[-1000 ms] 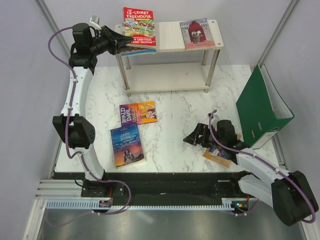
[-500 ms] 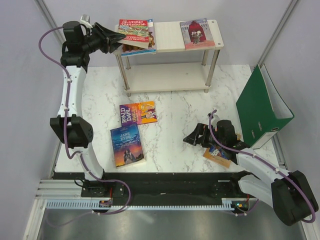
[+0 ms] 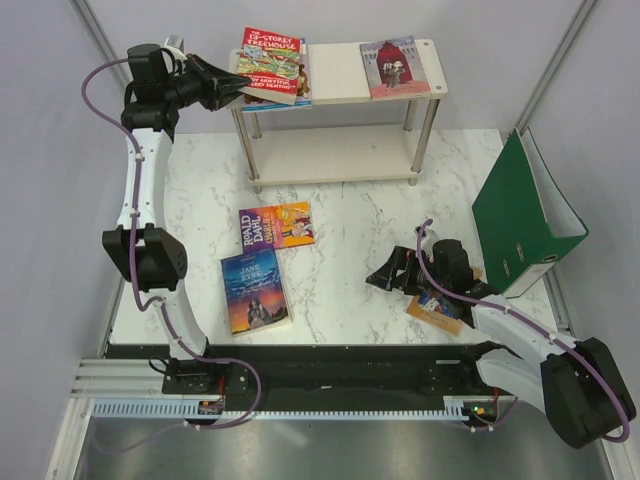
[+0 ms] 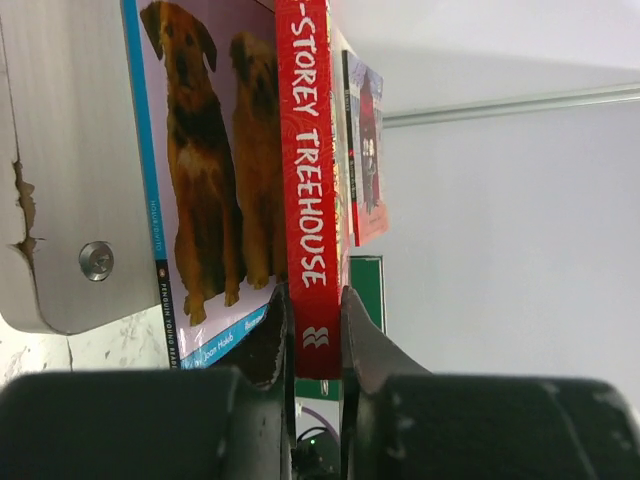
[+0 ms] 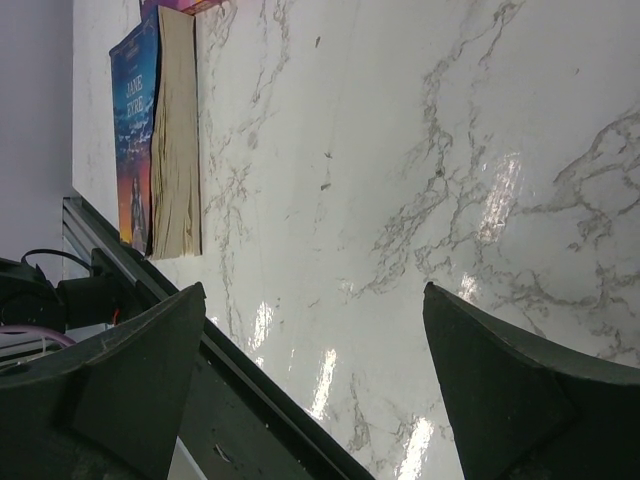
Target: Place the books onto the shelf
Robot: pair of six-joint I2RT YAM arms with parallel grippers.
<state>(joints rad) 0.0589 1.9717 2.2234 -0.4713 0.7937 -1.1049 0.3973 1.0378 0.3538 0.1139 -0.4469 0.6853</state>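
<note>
1. The left gripper (image 3: pixel 236 86) is clamped narrowly on the spine of the thin red "Treehouse" paperback (image 3: pixel 273 62). In the left wrist view its two black fingers (image 4: pixel 272 335) press either side of that red spine.
2. The red book lies at the left end of the top board of the small cream-white two-tier shelf with silver legs (image 3: pixel 338 72), on top of the blue paperback with dogs on its cover (image 4: pixel 210 170).
3. A second ago the red book's cover faced the overhead camera larger and reached past the shelf's back edge. Now it shows slightly smaller and lower, over the blue book, and the left wrist has moved slightly left.
4. A paperback with a red-cloaked figure (image 3: pixel 395 67) lies at the right end of the top board, unmoved.
5. The yellow-purple Roald Dahl paperback (image 3: pixel 276 225) and the dark blue Jane Eyre paperback (image 3: pixel 254 290) lie flat on the white marble table (image 3: pixel 340 200), as before.
6. The right gripper (image 3: pixel 385 277) has its fingers spread wide with nothing between them, over the table and just beside the tan paperback (image 3: pixel 437 308); it has not shifted.
7. The large green ring binder (image 3: pixel 520 215) stands at the right, unchanged.
</note>
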